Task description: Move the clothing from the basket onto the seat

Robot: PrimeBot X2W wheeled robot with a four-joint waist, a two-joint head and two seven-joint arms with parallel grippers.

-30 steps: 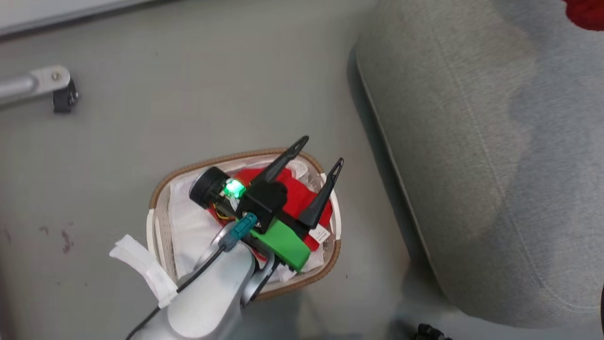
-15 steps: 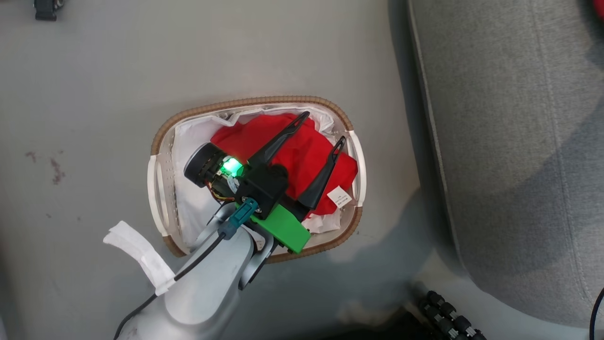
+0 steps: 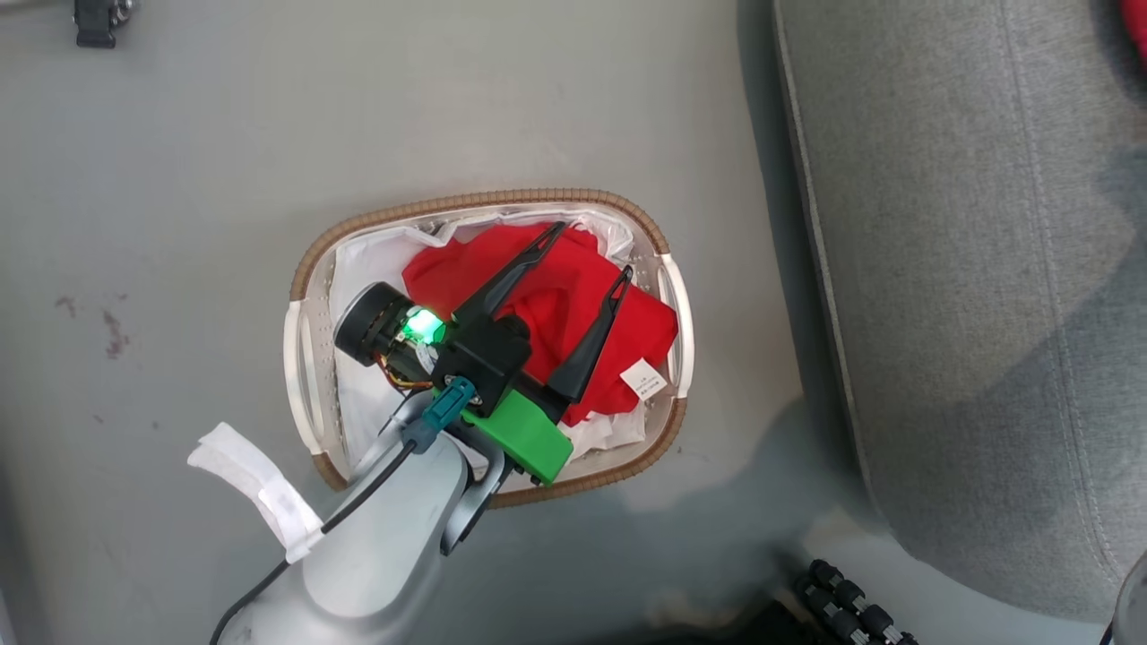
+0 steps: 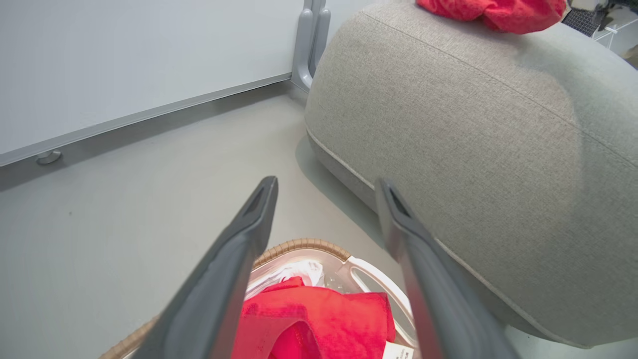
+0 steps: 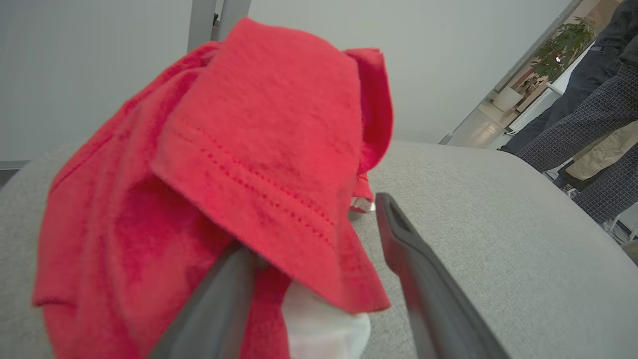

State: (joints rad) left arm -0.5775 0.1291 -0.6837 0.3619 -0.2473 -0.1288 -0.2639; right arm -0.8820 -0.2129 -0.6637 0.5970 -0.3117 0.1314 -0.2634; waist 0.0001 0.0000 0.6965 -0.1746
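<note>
**A:** Where are the clothes right now?

**B:** In two places. A heap of red clothes (image 3: pixel 573 291) lies in the basket (image 3: pixel 484 198) on the floor (image 3: pixel 179 224). It sits on a white sheet (image 3: pixel 363 269), and a small white tag (image 3: pixel 645 379) shows on the side nearest the seat (image 3: pixel 941 269). Another red garment (image 5: pixel 249 149) is up on the seat cushion.

**A:** And the left end effector?

**B:** The left end effector (image 3: pixel 591 251) hangs over the basket with its two dark fingers spread wide above the red heap, gripping nothing. I cannot tell whether the tips touch the cloth.

**A:** The right one?

**B:** The right end effector (image 5: pixel 314 224) is at the seat with its fingers well apart. The red garment drapes over one finger (image 5: pixel 214 304) and hides its tip. The other finger (image 5: pixel 413 274) is bare, just beside the cloth and above the grey cushion.

**A:** Anything else?

**B:** A person's legs (image 5: pixel 588 119) stand beyond the seat's far edge.
</note>
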